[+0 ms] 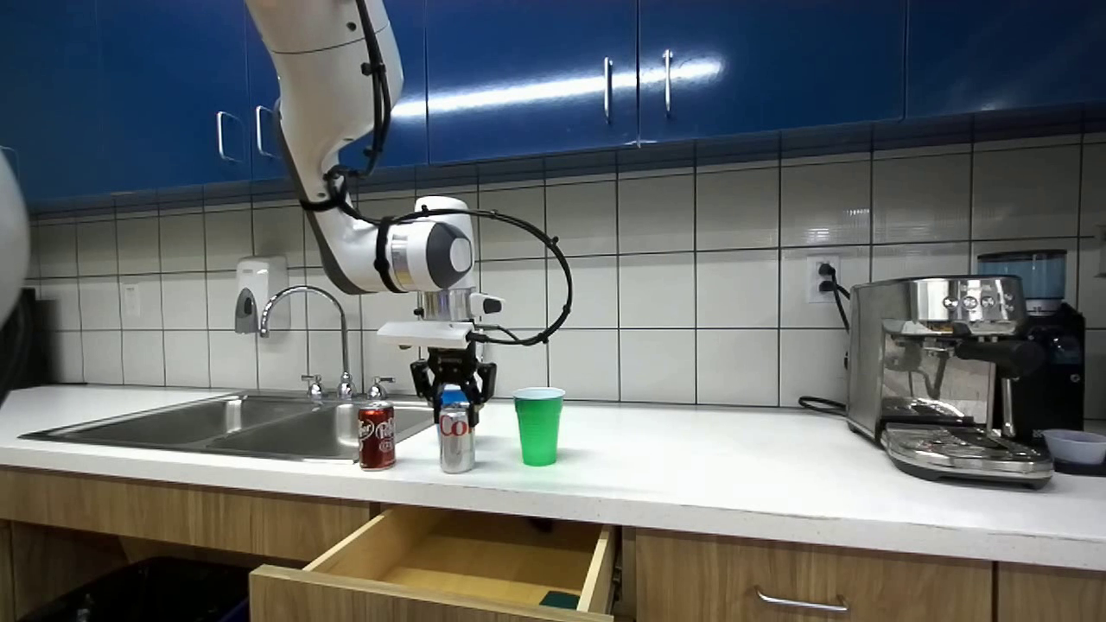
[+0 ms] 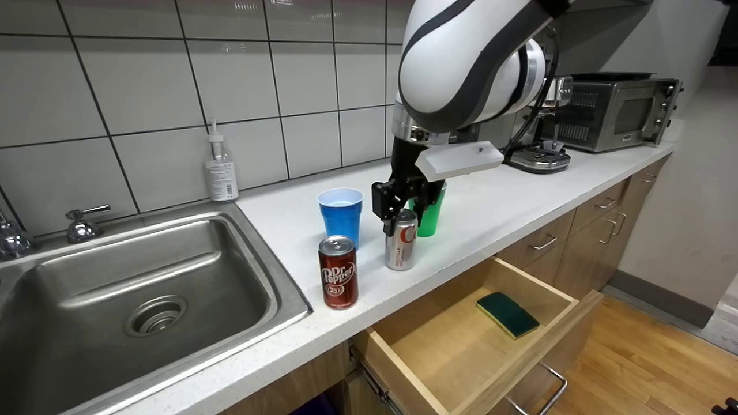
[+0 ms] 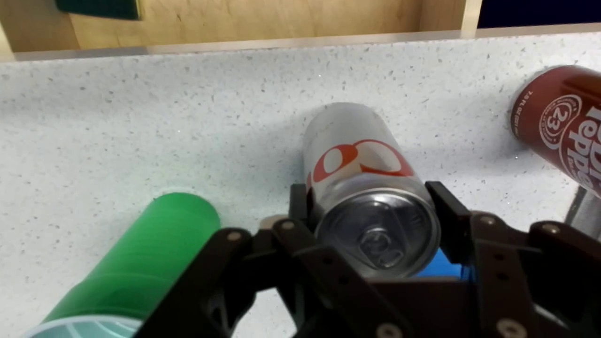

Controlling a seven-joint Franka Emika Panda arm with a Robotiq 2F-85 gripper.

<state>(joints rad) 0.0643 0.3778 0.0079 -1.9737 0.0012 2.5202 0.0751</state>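
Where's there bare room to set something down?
Free: counter between green cup and espresso machine; inside the open drawer, beside the sponge. Crowded: around the claw closing on the silver can, with blue cup, green cup and Dr Pepper can close by.

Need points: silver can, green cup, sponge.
Silver can (image 3: 359,164), wrist view, on its side wall.
Green cup (image 1: 539,429), in an exterior view, outer wall.
Sponge (image 2: 507,314), in an exterior view, dark green top.

It's a kitchen I'm peering into from afar: there's the steel sink (image 2: 104,288) with its curved tap (image 1: 345,345), and a soap dispenser (image 1: 262,294) on the tiled wall (image 1: 657,294). Blue cabinets (image 1: 536,52) gleam overhead! Along the white surface (image 1: 691,458) stands an espresso machine (image 1: 937,371), a boxy oven (image 2: 605,112) beyond it, and a sponge (image 2: 507,314) lies in the open drawer (image 2: 435,340) below.
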